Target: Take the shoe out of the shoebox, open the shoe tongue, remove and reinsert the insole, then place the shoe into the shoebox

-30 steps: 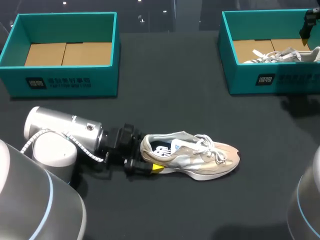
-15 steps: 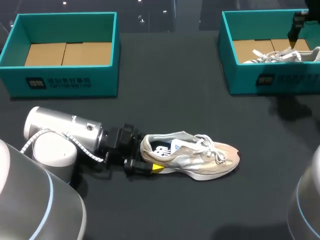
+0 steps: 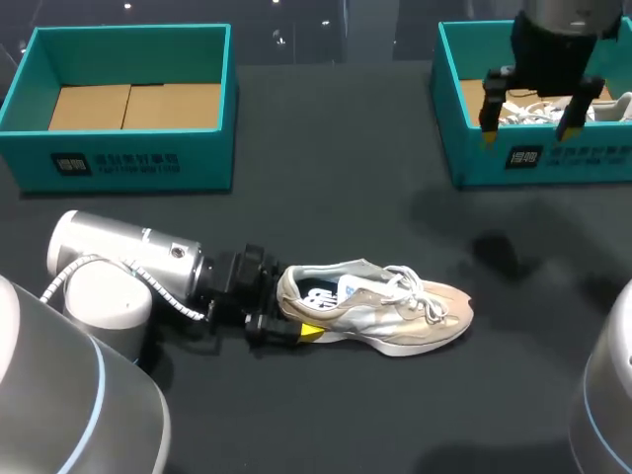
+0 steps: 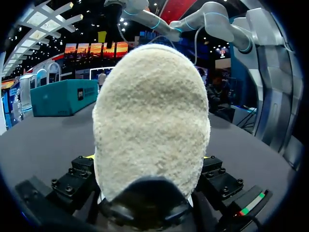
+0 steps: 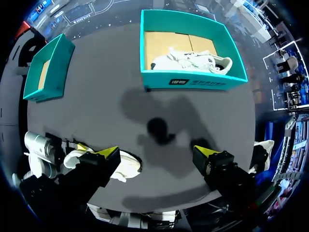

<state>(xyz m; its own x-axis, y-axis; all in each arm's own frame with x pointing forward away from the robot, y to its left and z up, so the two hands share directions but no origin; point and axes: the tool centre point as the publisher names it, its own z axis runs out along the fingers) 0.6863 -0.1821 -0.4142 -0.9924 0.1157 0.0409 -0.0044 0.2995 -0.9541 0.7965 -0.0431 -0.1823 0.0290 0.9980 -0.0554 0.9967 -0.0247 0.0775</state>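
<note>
Robot manipulation test station: a dark matte table [image 3: 346,188] served by two robot arms, left arm [image 3: 118,259] and right arm [image 3: 555,25], with a teal left shoebox [image 3: 128,158] and right shoebox [image 3: 583,158] at its far edge.

The head camera overlooks the table [image 3: 346,197] from behind. The left wrist camera hugs the shoe [image 4: 150,121] at its heel; the right wrist camera hangs high, sharing the table.
</note>
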